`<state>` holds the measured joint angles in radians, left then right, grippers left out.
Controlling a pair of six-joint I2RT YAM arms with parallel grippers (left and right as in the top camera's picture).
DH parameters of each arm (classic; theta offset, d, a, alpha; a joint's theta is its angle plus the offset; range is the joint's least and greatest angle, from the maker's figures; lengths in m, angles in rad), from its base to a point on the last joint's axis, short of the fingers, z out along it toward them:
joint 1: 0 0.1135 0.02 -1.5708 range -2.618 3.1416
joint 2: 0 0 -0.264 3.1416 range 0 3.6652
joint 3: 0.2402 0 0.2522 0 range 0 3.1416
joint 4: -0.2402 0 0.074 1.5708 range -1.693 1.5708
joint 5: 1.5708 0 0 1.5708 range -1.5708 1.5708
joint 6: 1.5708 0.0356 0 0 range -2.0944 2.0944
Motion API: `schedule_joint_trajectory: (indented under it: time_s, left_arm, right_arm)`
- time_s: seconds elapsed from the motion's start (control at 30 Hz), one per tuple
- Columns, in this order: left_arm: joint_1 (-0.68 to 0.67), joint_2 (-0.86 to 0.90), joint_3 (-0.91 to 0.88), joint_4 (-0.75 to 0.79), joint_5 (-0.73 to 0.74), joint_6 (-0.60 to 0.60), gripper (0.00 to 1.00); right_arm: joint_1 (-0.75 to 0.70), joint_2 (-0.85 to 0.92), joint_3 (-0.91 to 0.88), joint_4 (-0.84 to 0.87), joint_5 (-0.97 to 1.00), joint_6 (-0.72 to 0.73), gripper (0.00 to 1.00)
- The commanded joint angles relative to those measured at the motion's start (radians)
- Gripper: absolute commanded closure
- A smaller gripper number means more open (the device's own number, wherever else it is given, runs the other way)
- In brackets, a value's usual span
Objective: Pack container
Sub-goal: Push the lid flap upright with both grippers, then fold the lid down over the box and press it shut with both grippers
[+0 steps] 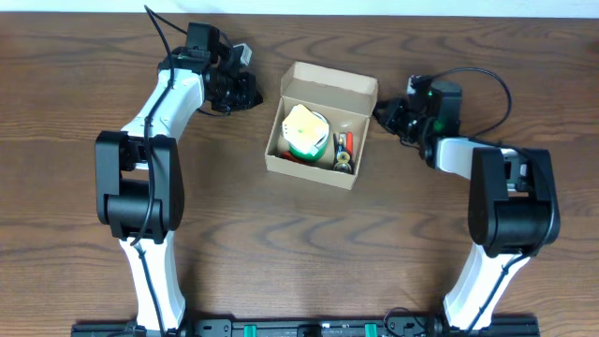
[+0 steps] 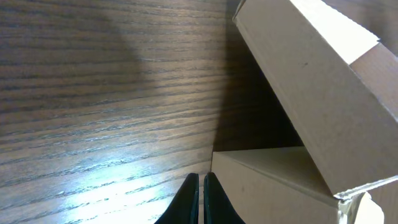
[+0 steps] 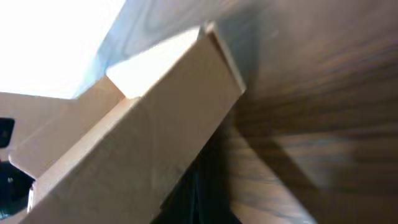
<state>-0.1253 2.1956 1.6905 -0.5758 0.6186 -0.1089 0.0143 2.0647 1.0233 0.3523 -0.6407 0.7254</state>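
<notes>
The tan cardboard container [image 1: 279, 153] stands open in the middle of the table, its flap lid [image 1: 329, 84] raised at the far side. Inside lie a yellow, white and green roll [image 1: 305, 133] and small red and green items [image 1: 343, 150]. My left gripper [image 1: 251, 92] is shut and empty beside the box's far left corner; the left wrist view shows its fingertips [image 2: 200, 180] next to the box wall [image 2: 267, 186] under the lid [image 2: 311, 81]. My right gripper [image 1: 382, 114] is shut and empty at the box's right side, its fingers [image 3: 196, 199] low beside the lid [image 3: 155, 137].
The brown wooden table [image 1: 281, 253] surrounds the box. Both arm bases stand at the near edge, and black cables run behind each wrist at the far side.
</notes>
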Motion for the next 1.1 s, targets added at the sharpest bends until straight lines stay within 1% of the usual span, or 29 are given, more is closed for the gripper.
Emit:
schedule_joint_trajectory:
  time_s: [0.0,0.13,0.3,0.5,0.67,0.8,1.07]
  left_arm:
    - [0.000,0.008,0.000,-0.004,0.011,-0.012,0.94]
    - [0.000,0.008,0.000,-0.015,0.011,-0.012,0.94]
    - [0.000,0.008,0.000,-0.027,0.010,-0.012,0.94]
    - [0.001,0.008,0.000,-0.021,-0.008,-0.030,0.94]
    - [0.002,0.008,0.000,0.029,-0.009,-0.031,0.94]
    - [0.008,0.008,0.000,0.083,-0.015,-0.071,0.94]
    - [0.023,0.008,0.001,0.198,0.008,-0.104,0.94]
  right_arm:
    - [0.024,0.016,0.024,-0.032,-0.021,0.003,0.99]
    - [0.029,0.016,0.024,-0.019,-0.003,0.003,0.99]
    - [0.028,0.016,0.024,0.082,-0.005,0.003,0.99]
    - [0.030,0.016,0.032,0.151,-0.077,-0.029,0.99]
    - [0.037,0.016,0.064,0.153,-0.171,-0.095,0.99]
    - [0.037,0.016,0.092,0.154,-0.238,-0.115,0.99]
    - [0.037,0.016,0.145,0.153,-0.333,-0.157,0.99]
